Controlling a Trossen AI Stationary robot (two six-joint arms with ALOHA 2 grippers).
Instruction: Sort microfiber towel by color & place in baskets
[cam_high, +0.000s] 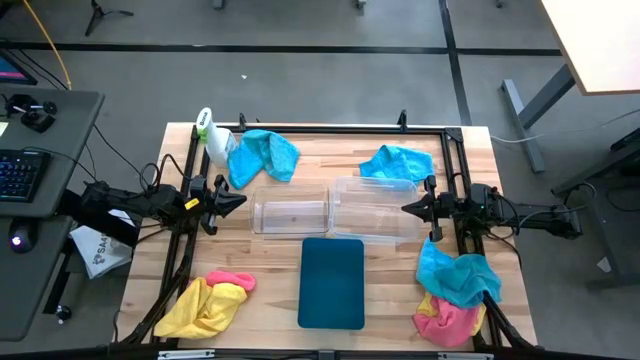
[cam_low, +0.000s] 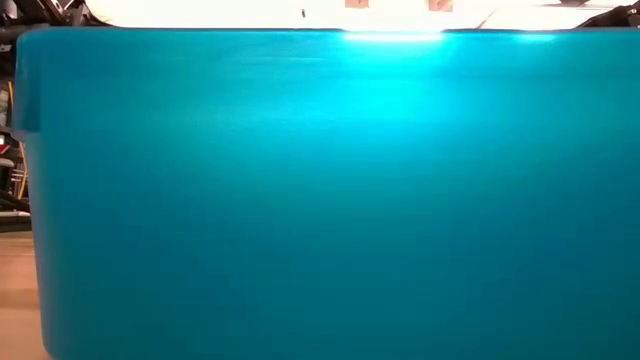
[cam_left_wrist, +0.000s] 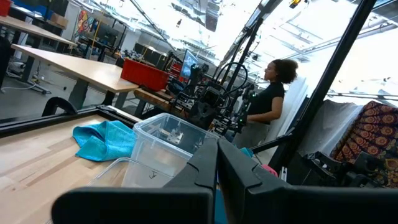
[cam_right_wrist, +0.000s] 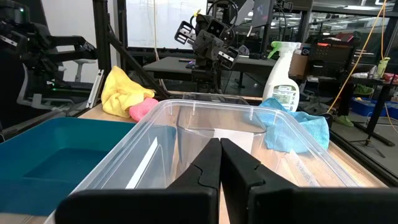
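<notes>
Two clear tubs stand mid-table, the narrower one (cam_high: 290, 212) to the left of the wider one (cam_high: 375, 208), with the dark teal tray (cam_high: 332, 282) in front of them. Cyan towels lie at far left (cam_high: 265, 155) and far right (cam_high: 398, 162). Another cyan towel (cam_high: 455, 275) lies over a pink one (cam_high: 450, 320) at near right. A yellow towel (cam_high: 205, 308) with a pink one (cam_high: 230, 280) on it lies at near left. My left gripper (cam_high: 240, 200) is shut, just left of the narrower tub. My right gripper (cam_high: 406, 208) is shut at the wider tub's right end (cam_right_wrist: 186, 109).
A white spray bottle (cam_high: 212, 135) with a green top stands at the far left, beside the cyan towel. A black frame runs along the table's edges (cam_high: 330, 128). The teal tray's wall (cam_low: 320, 200) fills the low view. A person (cam_left_wrist: 267, 99) stands beyond the table's right side.
</notes>
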